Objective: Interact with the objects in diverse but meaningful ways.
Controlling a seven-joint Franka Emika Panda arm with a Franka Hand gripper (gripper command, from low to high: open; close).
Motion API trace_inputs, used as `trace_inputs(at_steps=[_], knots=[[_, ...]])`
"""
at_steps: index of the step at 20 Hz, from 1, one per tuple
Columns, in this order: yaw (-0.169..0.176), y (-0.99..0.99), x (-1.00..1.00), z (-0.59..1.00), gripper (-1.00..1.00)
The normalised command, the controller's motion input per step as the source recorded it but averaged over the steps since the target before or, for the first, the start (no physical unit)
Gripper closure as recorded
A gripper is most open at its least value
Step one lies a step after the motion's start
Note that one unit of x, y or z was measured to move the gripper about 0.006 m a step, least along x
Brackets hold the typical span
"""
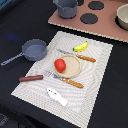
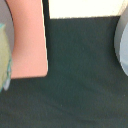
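A striped placemat lies on the dark table and serves as the landmark. Near its centre sits a small tan plate with the red tomato on it. The yellow banana rests near the mat's far edge, beside a brown-handled knife. A brown-handled fork lies just in front of the plate, and the white fish-shaped piece lies near the mat's front edge. The grey frying pan sits just off the mat toward the exterior view's left, with a brown-handled utensil at the mat's edge below it. The end effector's state cannot be told from either view.
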Motion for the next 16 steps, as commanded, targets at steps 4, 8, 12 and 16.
trace_inputs(at_steps=[4, 8, 12, 16], knots=[[-0.078, -0.05, 0.85, 0.0, -1.0], [-0.058, -0.05, 0.71, -0.04, -1.0], [0.0, -0.06, 0.43, -0.24, -1.0], [0.024, -0.16, 0.36, -0.27, -1.0]])
